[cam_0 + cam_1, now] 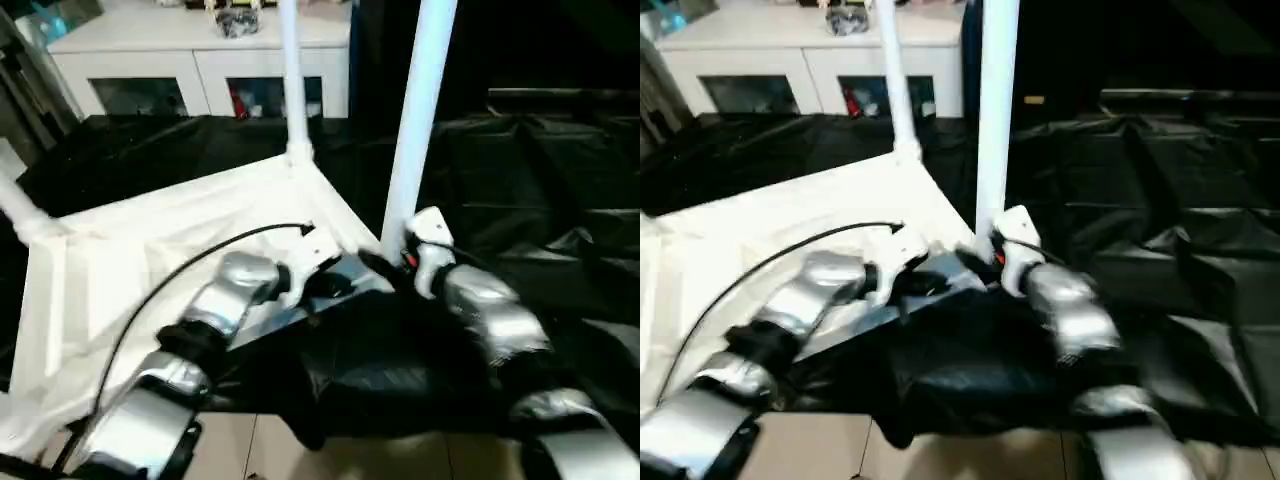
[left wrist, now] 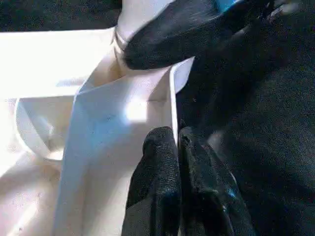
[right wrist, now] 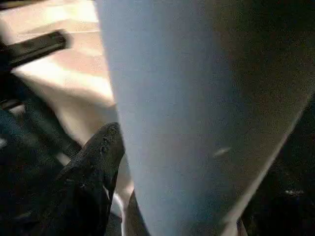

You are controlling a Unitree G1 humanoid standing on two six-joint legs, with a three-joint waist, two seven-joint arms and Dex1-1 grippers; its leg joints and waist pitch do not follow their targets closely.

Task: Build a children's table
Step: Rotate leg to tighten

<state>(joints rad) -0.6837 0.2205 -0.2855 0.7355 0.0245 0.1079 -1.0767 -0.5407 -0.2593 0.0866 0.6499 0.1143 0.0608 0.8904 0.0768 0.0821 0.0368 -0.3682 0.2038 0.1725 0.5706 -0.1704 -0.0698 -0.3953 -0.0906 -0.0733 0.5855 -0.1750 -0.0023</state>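
A Unitree G1 humanoid is working at the near corner of an upturned children's table, whose square white top (image 1: 190, 250) is lying ribbed side up on a black-draped work table (image 1: 560, 200) in front of a white cabinet (image 1: 200, 60) with glass doors. Two white legs are standing upright in corner sockets: a far leg (image 1: 292, 80) and a near leg (image 1: 418, 110) rising beside the robot's right arm. A third leg (image 1: 18, 205) is showing at the left edge, apparently seated at its corner, though the leg is partly cut off. The fourth corner is lying partly beyond the picture's edge, so whether it is fitted cannot be told. The left gripper (image 2: 178, 147) is clenched on the thin rim of the top near the socket, seemingly steadying it. The right gripper (image 3: 147, 162) is sitting around the base of the near leg, one finger (image 3: 96, 167) lying against the tube; whether it is gripping or letting go cannot be told. Judging by this, assembly is well past halfway, with seating of this leg, any remaining leg and turning the table upright still ahead.
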